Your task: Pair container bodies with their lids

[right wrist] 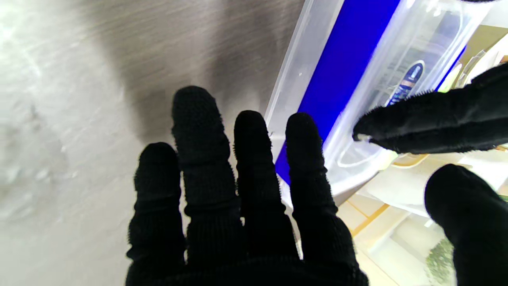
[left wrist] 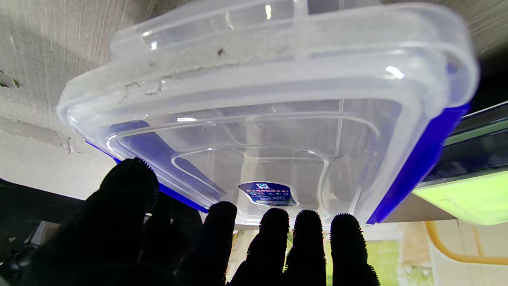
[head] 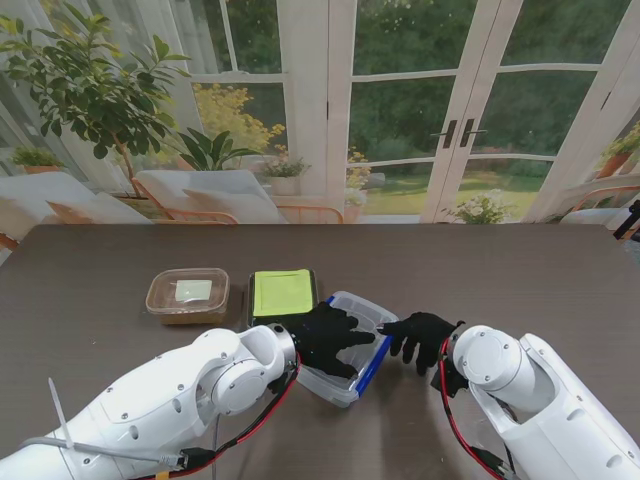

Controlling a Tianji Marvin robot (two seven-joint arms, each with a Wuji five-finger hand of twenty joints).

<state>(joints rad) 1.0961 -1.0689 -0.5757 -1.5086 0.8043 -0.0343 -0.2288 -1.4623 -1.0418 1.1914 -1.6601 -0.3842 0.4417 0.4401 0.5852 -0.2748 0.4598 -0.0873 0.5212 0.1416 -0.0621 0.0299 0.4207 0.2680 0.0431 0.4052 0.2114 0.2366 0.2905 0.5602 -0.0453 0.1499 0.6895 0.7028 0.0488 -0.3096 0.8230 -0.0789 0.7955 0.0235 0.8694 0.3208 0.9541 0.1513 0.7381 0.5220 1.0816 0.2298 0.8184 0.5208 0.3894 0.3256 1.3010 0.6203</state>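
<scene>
The black-gloved left hand [head: 335, 338] lies spread across the one clear rectangular plastic container with blue side clips [head: 368, 352] at lower centre of the stand's frame, fingers pressed on its top, though whether they truly grip it cannot be told. The black-gloved right hand [head: 420, 338] hovers just beside the box's blue edge, fingers apart and holding nothing. Farther up-frame sit two more containers: a dark one with a lime-green lid [head: 282, 294] and, left of it, a clear brownish tub [head: 188, 295].

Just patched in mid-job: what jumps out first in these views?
The clear plastic container with blue clips, tilted at the table's near centre, with the black-gloved left robot hand spread on it. The right robot hand sits open beside it. Farther left lie a lime-green square lid and an amber container.
</scene>
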